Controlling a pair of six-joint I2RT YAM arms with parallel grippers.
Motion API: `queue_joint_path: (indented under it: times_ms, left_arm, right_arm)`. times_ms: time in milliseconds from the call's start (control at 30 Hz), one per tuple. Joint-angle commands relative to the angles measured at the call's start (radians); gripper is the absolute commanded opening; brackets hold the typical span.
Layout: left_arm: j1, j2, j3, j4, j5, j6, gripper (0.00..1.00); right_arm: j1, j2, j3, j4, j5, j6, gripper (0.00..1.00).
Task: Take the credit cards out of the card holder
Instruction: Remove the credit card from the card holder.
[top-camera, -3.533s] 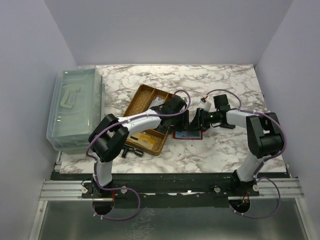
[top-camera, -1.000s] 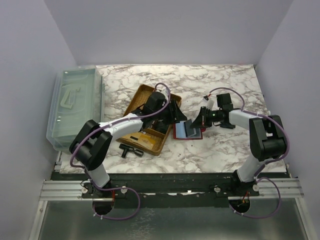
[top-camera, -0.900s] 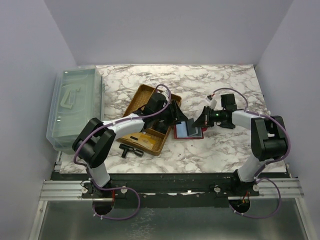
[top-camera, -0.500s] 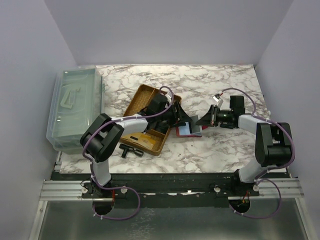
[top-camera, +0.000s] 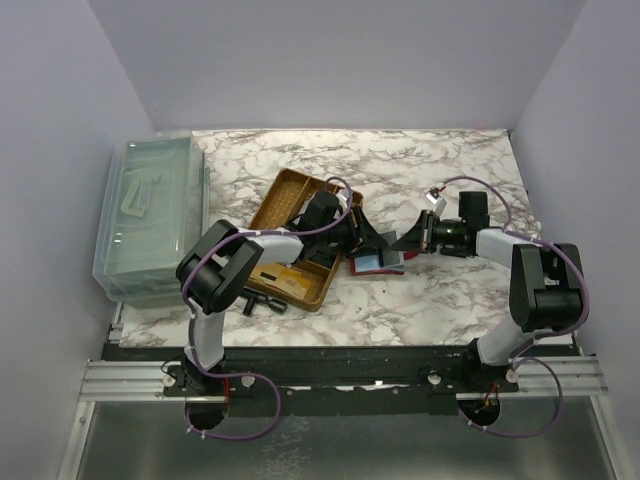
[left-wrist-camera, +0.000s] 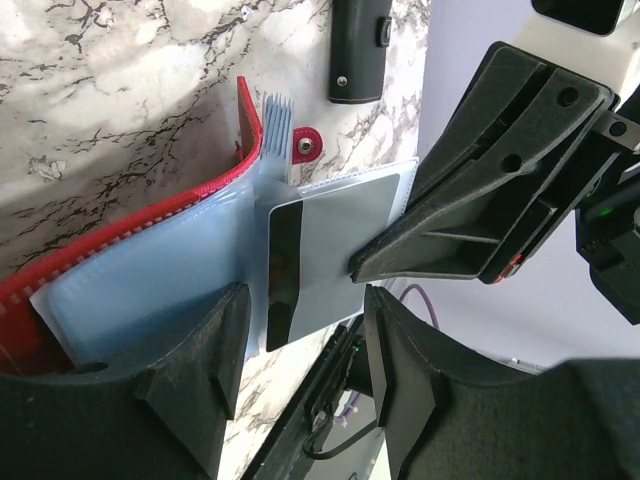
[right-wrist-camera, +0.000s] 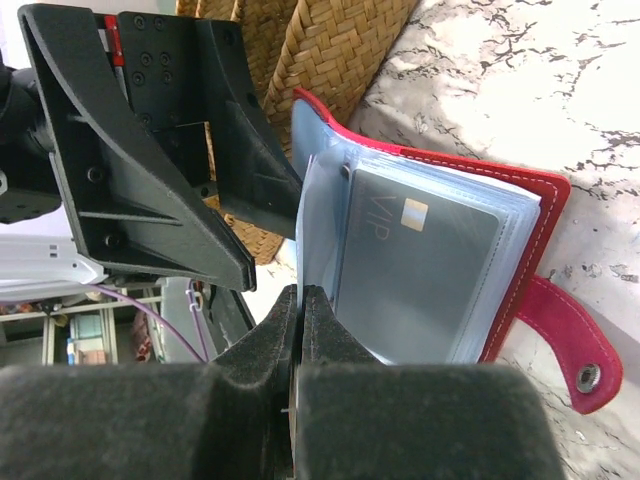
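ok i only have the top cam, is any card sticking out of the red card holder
Observer: Yes. The left wrist view shows a pale card with a black stripe partly out of the red card holder's clear sleeves.
Operator: is the right hand on it
Observer: The right hand is shut, with its tips at that card's edge.
Operator: any other cards in there
Observer: The right wrist view shows a grey VIP card with a gold chip inside a sleeve.

Red card holder (top-camera: 375, 262) open on marble table (top-camera: 450, 160), clear sleeves (left-wrist-camera: 150, 290) fanned; grey black-striped credit card (left-wrist-camera: 325, 250) protruding from sleeve.
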Motion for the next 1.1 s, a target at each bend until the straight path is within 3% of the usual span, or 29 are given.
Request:
queue_joint_path:
  times_ms: [0,200,400,767,833,1067]
  left_arm:
    - [0.003,0.015,-0.029,0.000,-0.001,-0.002,0.55]
    - [0.007,0.011,-0.017,0.012,0.029,0.014,0.55]
    - [0.009,-0.007,-0.033,0.180,0.099,-0.049,0.54]
    - [0.009,-0.002,-0.016,0.252,0.128,-0.116,0.48]
    - [0.010,-0.002,-0.018,0.262,0.126,-0.125,0.45]
    - [0.019,-0.004,-0.034,0.334,0.123,-0.170,0.16]
  right_arm:
    - [-0.001,0.009,-0.001,0.051,-0.081,0.024,0.00]
    - [-0.001,0.007,-0.010,0.082,-0.130,0.058,0.00]
    - [-0.037,0.008,-0.024,0.128,-0.171,0.099,0.00]
    - [-0.038,0.034,-0.034,0.201,-0.239,0.167,0.00]
    - [-0.038,0.035,-0.037,0.209,-0.245,0.175,0.00]
    - [-0.038,0.032,-0.042,0.227,-0.257,0.194,0.00]
